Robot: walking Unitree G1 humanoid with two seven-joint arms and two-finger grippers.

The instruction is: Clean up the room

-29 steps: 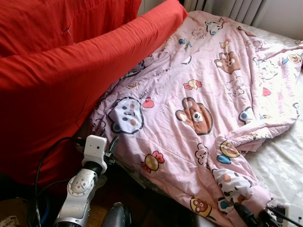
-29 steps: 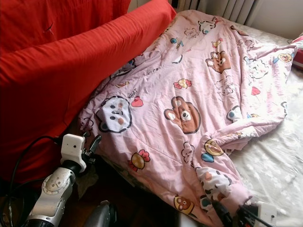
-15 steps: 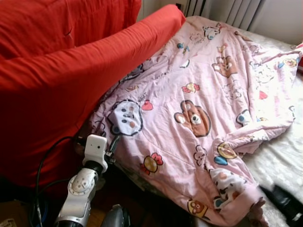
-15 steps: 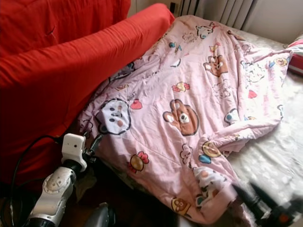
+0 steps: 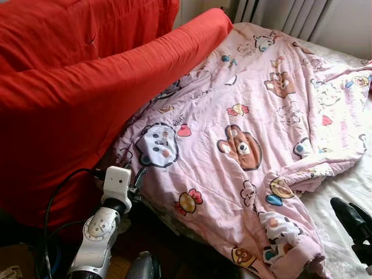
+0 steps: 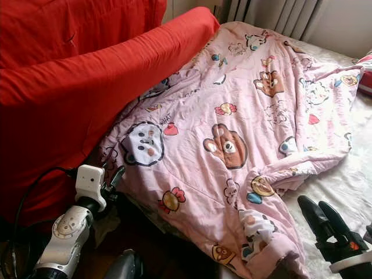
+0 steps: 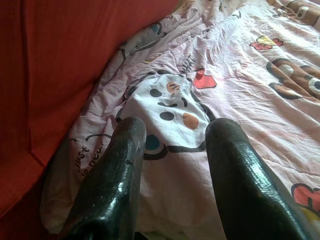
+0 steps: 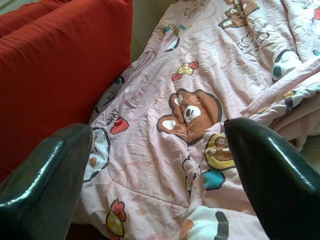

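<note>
A pink quilt [image 5: 250,122] printed with cartoon bears lies spread and rumpled over a bed, its left edge tucked against a big red cushion [image 5: 87,99]. My left gripper [image 5: 139,174] is low at the quilt's near left corner, just off its edge. In the left wrist view the left gripper [image 7: 175,150] is open, nothing between the fingers, with the panda print beyond. My right gripper [image 6: 315,206] hovers open over the white sheet [image 6: 354,180], just right of the quilt's folded lower corner [image 6: 261,232]. The right wrist view looks past the right gripper [image 8: 157,150] at the bear prints.
A second red cushion [image 5: 70,29] stands behind the first. Grey curtains [image 6: 273,14] hang at the bed's far end. A red object [image 6: 366,81] lies at the bed's right edge. Dark floor [image 5: 174,250] lies between me and the bed. A black cable [image 5: 58,197] loops off my left arm.
My right gripper has moved from the quilt's lower corner out to the right, over the white sheet. The camera has shifted slightly. The left arm has held still.
</note>
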